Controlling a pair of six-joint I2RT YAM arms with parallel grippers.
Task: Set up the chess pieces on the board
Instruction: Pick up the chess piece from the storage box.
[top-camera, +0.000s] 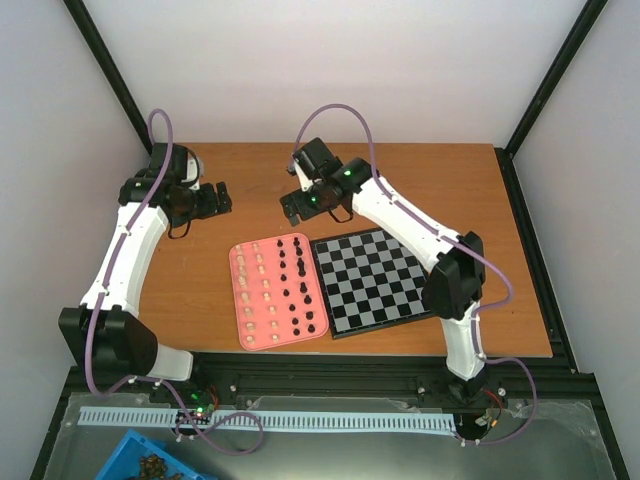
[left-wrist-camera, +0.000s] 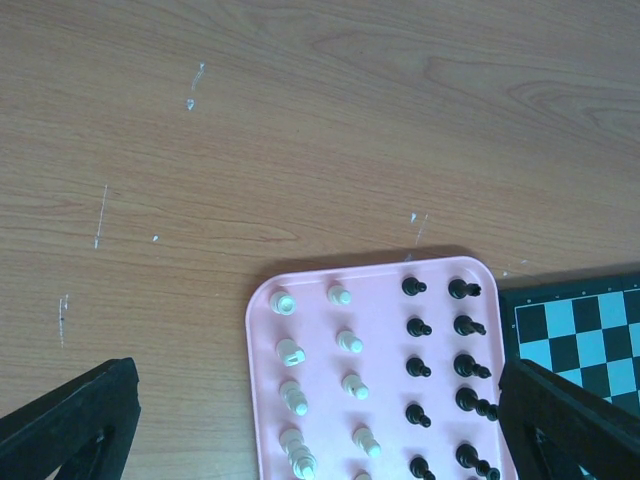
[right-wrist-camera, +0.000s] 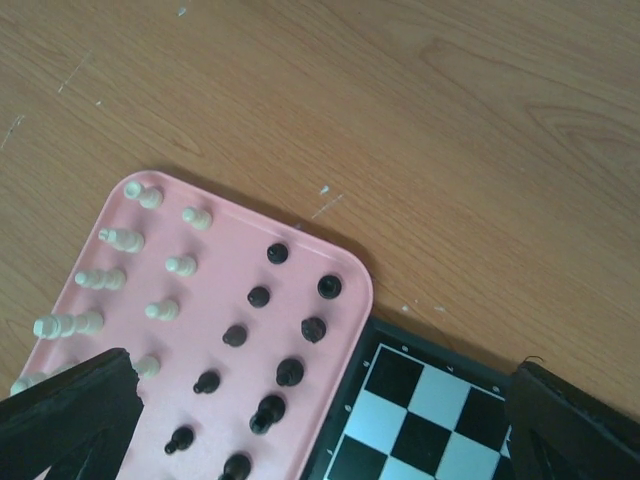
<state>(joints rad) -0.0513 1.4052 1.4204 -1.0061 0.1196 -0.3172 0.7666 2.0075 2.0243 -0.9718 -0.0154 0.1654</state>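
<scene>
On the counter (top-camera: 420, 180), toward its near edge, the tray (top-camera: 236, 290) lies left of the board (top-camera: 375, 280), just beside it. The chess pieces (left-wrist-camera: 350, 341) stand in the tray in four columns.

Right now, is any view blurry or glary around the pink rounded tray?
Top external: evenly lit, no glare on the pink rounded tray. Left wrist: sharp, faint shadow along the tray's far edge. Right wrist: slightly soft, same shadow.
</scene>
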